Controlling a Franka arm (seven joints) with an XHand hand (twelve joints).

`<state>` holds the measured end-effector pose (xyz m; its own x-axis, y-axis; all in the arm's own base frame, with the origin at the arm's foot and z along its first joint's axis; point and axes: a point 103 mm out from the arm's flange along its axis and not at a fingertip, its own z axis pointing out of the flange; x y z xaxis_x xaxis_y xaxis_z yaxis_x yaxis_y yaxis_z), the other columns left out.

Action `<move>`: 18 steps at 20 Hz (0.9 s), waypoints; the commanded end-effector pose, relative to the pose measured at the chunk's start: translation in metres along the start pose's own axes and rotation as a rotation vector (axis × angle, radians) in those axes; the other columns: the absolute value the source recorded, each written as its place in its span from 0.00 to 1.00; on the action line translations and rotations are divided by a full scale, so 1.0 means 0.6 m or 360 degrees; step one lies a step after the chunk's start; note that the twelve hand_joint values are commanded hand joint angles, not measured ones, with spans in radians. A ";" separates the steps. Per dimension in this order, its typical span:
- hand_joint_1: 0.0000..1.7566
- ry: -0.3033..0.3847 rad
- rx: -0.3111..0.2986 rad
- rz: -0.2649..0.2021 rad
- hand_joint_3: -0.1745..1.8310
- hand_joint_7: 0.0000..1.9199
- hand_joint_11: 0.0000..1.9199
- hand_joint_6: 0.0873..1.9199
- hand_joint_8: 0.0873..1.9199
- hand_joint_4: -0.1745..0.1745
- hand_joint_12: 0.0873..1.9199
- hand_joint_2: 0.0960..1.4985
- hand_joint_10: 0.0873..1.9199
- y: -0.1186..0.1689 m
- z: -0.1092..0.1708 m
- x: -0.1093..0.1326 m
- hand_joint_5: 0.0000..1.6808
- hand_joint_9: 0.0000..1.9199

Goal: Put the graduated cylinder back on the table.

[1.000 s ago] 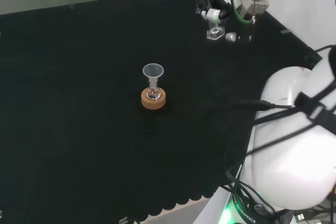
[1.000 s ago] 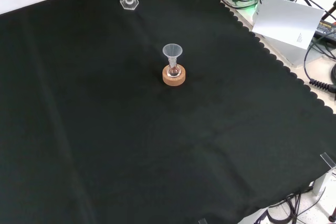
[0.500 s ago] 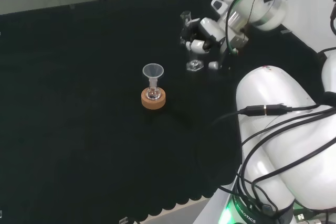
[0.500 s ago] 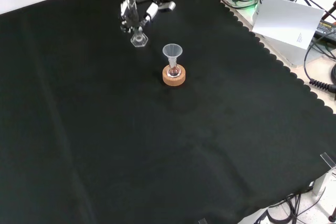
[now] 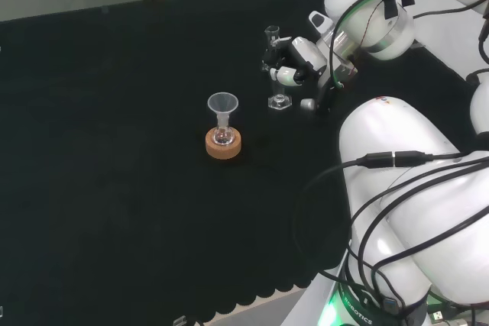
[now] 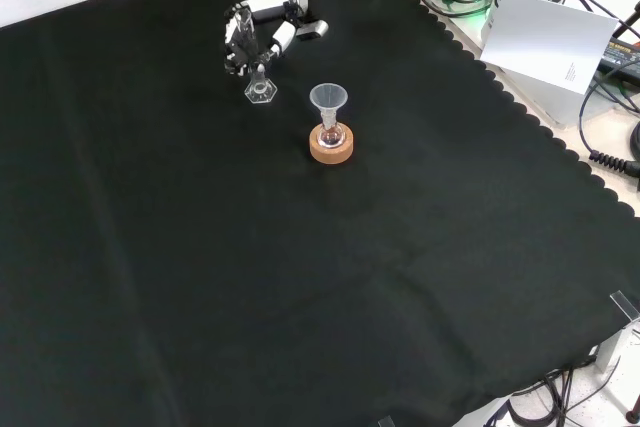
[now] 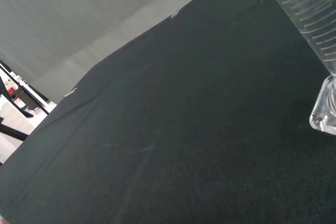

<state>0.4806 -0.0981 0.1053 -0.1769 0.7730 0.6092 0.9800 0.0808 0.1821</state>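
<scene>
Hand (image 5: 299, 62), black and white, at the end of the white arm (image 5: 374, 13): fingers curled round the upper part of the measuring cylinder (image 5: 273, 66), grasping it. Cylinder clear, marked with fine lines, roughly upright, with a flat angular foot low over the cloth; impossible to tell whether touching or just above. In the front view, hand (image 6: 255, 32) and cylinder (image 6: 258, 82) at far left of centre; in the head view, right of and beyond the middle. In the wrist view, marked wall and foot of the cylinder (image 7: 315, 40) close against dark cloth. Near the cylinder, apart from it: small clear funnel (image 5: 223, 104) set in a little round flask (image 5: 223, 137), flask seated in a cork ring (image 5: 224, 145); same group in the front view, funnel (image 6: 328, 99) over cork ring (image 6: 331, 145), nearer and to the right of the cylinder. Risks, as judged: tall narrow piece on a small foot, likely to topple if let go while tilted or above the cloth; fingers dragging on the glass when opening, likewise; a fall towards the funnel liable to knock it from the flask. Surface: bench under black cloth (image 6: 300, 287), scalloped along its right edge in the front view. Room: cables (image 6: 610, 107) and a white sheet (image 6: 550, 42) off the cloth at far right in the front view.
</scene>
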 end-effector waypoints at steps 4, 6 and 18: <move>0.65 0.0039 -0.0042 0.0000 0.00 0.75 0.70 0.61 0.08 0.00 0.31 0.83 0.00 0.004 0.020 -0.014 0.52 0.84; 0.65 0.0048 -0.0048 0.0000 0.00 0.75 0.70 0.61 0.08 0.00 0.31 0.83 0.00 0.004 0.023 -0.015 0.52 0.84; 0.64 0.0092 -0.0067 0.0006 0.00 0.74 0.70 0.61 0.08 0.00 0.32 0.83 0.00 -0.001 0.035 -0.028 0.52 0.83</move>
<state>0.4852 -0.0959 0.0808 -0.1790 0.7377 0.6509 0.9766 0.0528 0.2087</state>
